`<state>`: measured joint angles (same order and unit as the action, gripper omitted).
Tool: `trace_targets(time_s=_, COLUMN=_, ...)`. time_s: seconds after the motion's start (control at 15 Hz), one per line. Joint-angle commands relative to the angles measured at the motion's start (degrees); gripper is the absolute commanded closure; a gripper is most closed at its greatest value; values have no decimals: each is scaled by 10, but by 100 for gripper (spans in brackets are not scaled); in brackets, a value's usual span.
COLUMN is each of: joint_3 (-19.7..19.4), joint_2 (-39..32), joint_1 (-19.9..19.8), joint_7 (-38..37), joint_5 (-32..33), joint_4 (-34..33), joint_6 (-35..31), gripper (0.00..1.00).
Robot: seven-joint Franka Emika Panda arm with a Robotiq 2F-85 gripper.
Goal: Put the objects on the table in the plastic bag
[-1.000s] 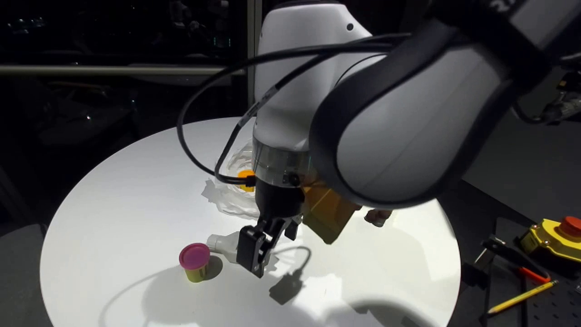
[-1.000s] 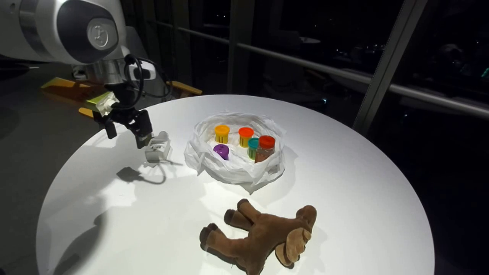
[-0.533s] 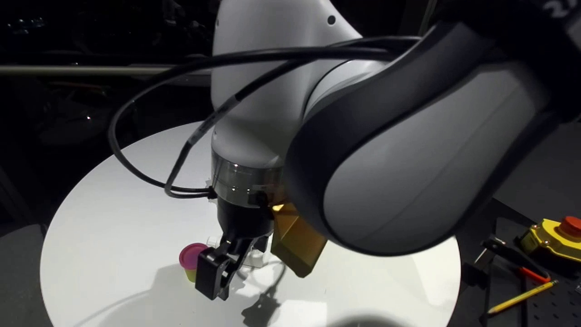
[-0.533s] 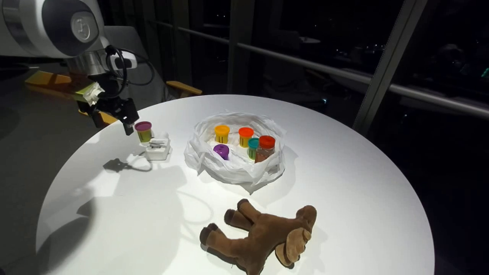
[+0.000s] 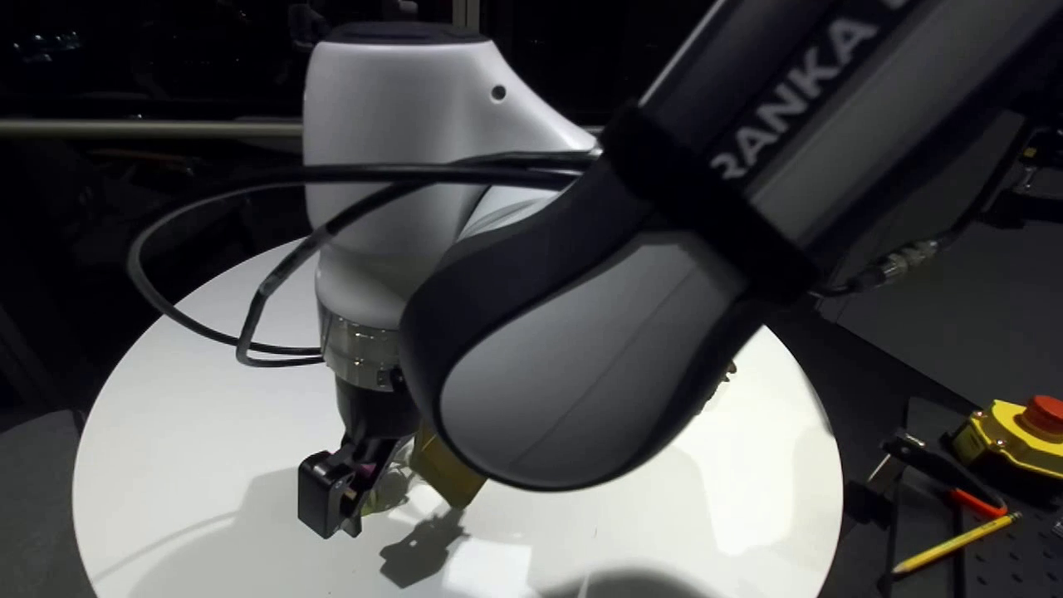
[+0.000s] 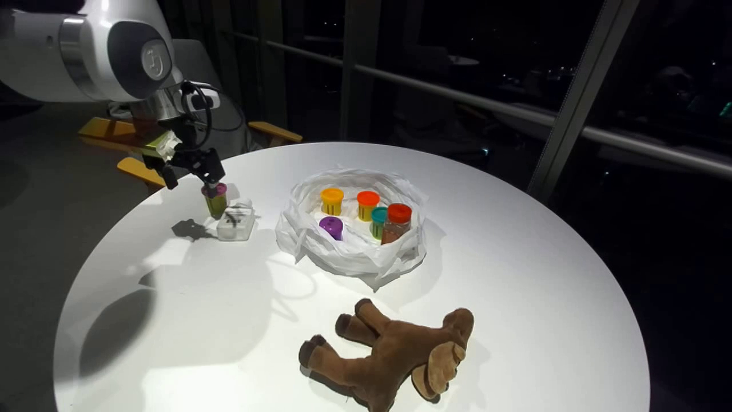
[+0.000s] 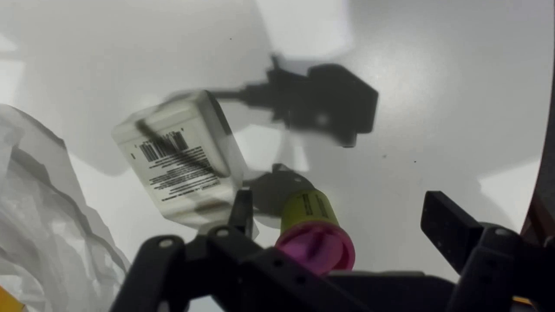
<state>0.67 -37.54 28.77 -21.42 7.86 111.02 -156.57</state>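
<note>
A tub with a yellow-green body and pink lid (image 6: pixel 216 204) stands on the table beside a white bottle (image 6: pixel 235 224) lying flat. In the wrist view the tub (image 7: pixel 308 210) shows between my open fingers, nearer the left one, with its lid partly hidden. My gripper (image 7: pixel 339 200) is open and empty above the tub; it also shows in both exterior views (image 6: pixel 191 182) (image 5: pixel 336 507). The white bottle (image 7: pixel 177 169) lies left of the fingers with its label up. The white plastic bag (image 6: pixel 366 264) is spread open with several tubs and a red-lidded jar (image 6: pixel 397 220) inside.
A brown plush moose (image 6: pixel 400 352) lies on the round white table (image 6: pixel 543 297) in front of the bag. The bag's crumpled edge (image 7: pixel 47 225) is at the wrist view's left. The table edge is near the gripper. A yellow box with a red button (image 5: pixel 1017 436) stands off the table.
My gripper has moved from over the white bottle to over the pink-lidded tub, leftward in an exterior view. It stays open. The tub, bottle, bag and moose have not moved.
</note>
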Motion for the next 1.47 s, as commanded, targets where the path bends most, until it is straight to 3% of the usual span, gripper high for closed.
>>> trace_targets(time_s=0.0, joint_3=-17, joint_2=-45, joint_1=16, joint_7=-14, joint_5=10, joint_4=-72, joint_6=16, gripper=0)
trace_targets(time_s=0.33, joint_3=-28, joint_2=-73, joint_1=21, joint_7=-14, joint_5=8, joint_4=-118, joint_6=26, gripper=0)
trace_targets(time_s=0.47, joint_3=-36, joint_2=-83, joint_1=23, joint_7=-19, joint_5=11, joint_4=-131, joint_6=34, gripper=26)
trace_targets(time_s=0.87, joint_3=-56, joint_2=-109, joint_1=26, joint_7=-28, joint_5=15, joint_4=-160, joint_6=51, gripper=70)
trace_targets(time_s=1.4, joint_3=-70, joint_2=-34, joint_1=29, joint_7=-36, joint_5=29, joint_4=-141, joint_6=98, gripper=72)
